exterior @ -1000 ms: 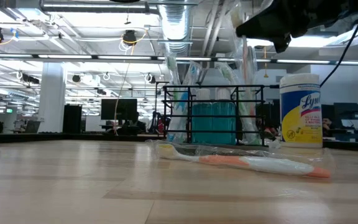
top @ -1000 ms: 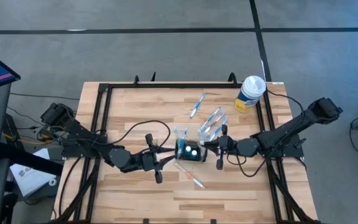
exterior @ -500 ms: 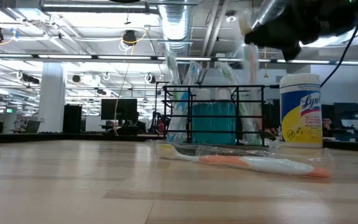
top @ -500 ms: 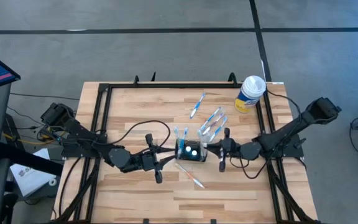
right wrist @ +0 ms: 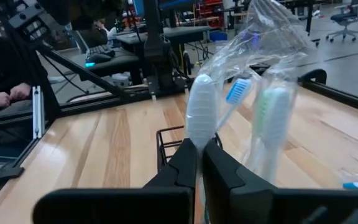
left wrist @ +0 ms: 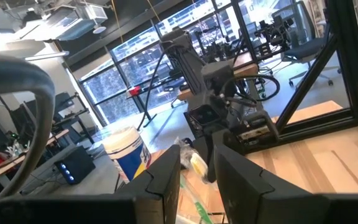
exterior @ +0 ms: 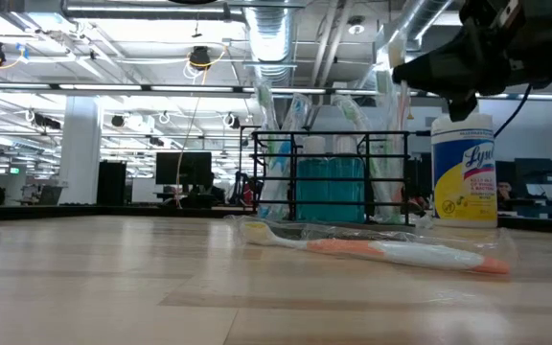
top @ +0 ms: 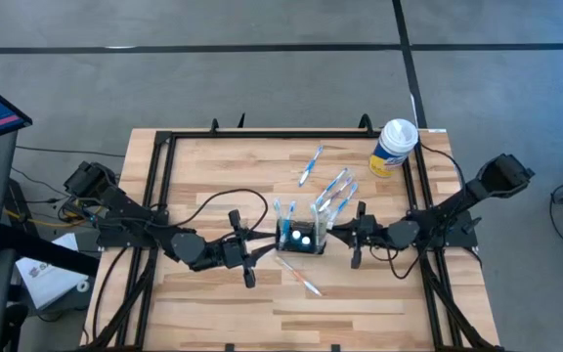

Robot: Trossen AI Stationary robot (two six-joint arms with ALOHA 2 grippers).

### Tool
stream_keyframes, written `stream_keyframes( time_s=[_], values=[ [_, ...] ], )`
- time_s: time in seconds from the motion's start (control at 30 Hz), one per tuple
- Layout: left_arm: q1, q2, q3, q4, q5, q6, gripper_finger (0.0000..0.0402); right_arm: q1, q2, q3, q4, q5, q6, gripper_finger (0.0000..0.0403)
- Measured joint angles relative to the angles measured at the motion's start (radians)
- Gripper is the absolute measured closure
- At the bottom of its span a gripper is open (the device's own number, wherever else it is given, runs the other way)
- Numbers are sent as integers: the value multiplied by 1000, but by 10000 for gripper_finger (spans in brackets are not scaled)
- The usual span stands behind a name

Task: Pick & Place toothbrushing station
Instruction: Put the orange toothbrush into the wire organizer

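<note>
The toothbrushing station [top: 299, 238], a black wire-framed holder [exterior: 332, 182], stands mid-table with several wrapped toothbrushes upright in it. My left gripper [top: 265, 250] is above the holder's left side, fingers close together [left wrist: 197, 183]. My right gripper [top: 352, 235] is just right of the holder, shut on a clear-wrapped white toothbrush [right wrist: 201, 112], which also shows in the low view [exterior: 402, 125]. Blue [right wrist: 237, 91] and green [right wrist: 273, 115] wrapped brushes stand beside it. My left gripper's fingertips hover above the holder's left side [top: 279, 242], level from the table's left. They hold nothing. The holder stands on the table. My right gripper pinches the wrapped white toothbrush's shaft [right wrist: 199, 142] between its two fingers, level from the table's right, across the brush. The brush rises above the fingers, roughly upright. Its lower end is hidden behind the fingers at the holder's rim [right wrist: 166, 134].
A white-and-yellow wipes canister [top: 396, 145] stands at the far right, also in the low view [exterior: 464, 171]. A wrapped orange-and-white toothbrush [exterior: 381, 251] lies near the holder's near side [top: 301, 278]. A blue one [top: 311, 164] lies farther back. A black frame rail [top: 154, 196] borders the table.
My right gripper has gone toward the table's right edge, away from the holder, staying shut on the wrapped toothbrush, which has shifted right with it. My left gripper and the holder have kept still.
</note>
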Motion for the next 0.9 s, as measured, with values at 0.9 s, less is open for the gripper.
stream_keyframes(
  time_s=[0.9],
  values=[
    [0, 0, 0, 2, 9, -26, 309, 15, 227, 0, 258, -7, 1, 319]
  ],
)
